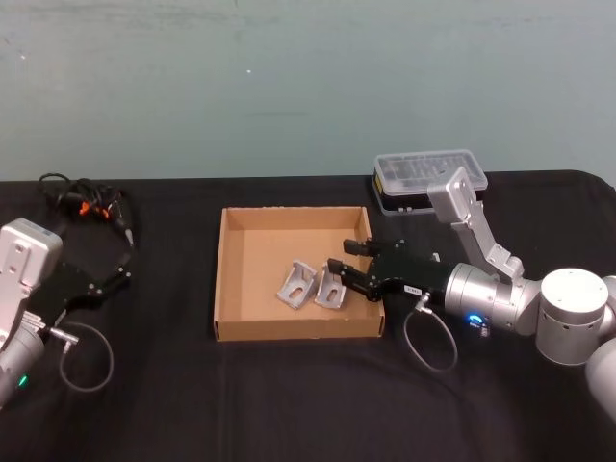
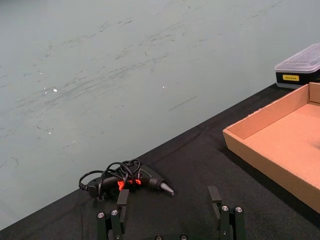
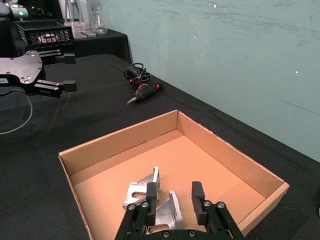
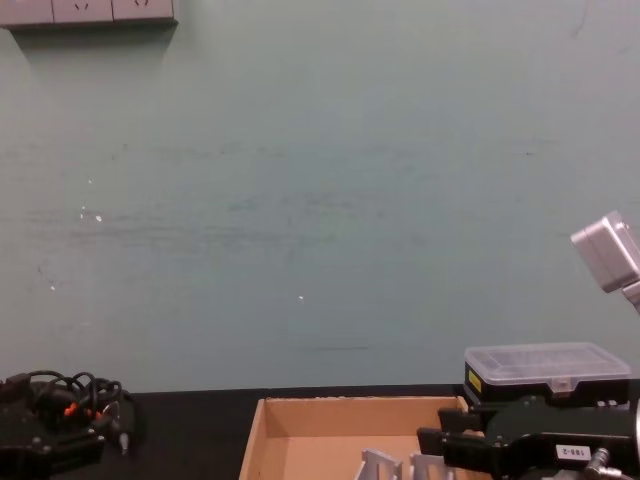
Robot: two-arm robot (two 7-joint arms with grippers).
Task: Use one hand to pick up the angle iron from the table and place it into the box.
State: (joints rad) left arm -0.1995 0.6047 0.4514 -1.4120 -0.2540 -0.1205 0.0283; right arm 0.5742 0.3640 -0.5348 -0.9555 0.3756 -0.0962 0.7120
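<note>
- The table (image 1: 173,404) carries everything. No loose angle iron shows on its black top, so I judge the carrying is done and only the release and lift-out remain.
- The box (image 1: 289,330) sits mid-table with low card walls. The way out looks best straight up until clear of the right wall, then back, so the wall isn't dragged.
- The right arm (image 1: 500,298) reaches in from the right, its forearm low and near level across that wall. The plastic case (image 1: 428,173) stands just behind it.
- The left gripper (image 2: 167,210) is parked well to the left over bare table, its fingers spread and holding nothing.
- The right gripper (image 1: 348,267) hangs inside the box, its fingers apart and gripping nothing.
- One angle iron (image 3: 167,212) lies on the box floor just under that gap. It needs to stay untouched as the gripper rises.
- A second angle iron (image 1: 296,285) lies just beside the first, farther from the gripper.
</note>
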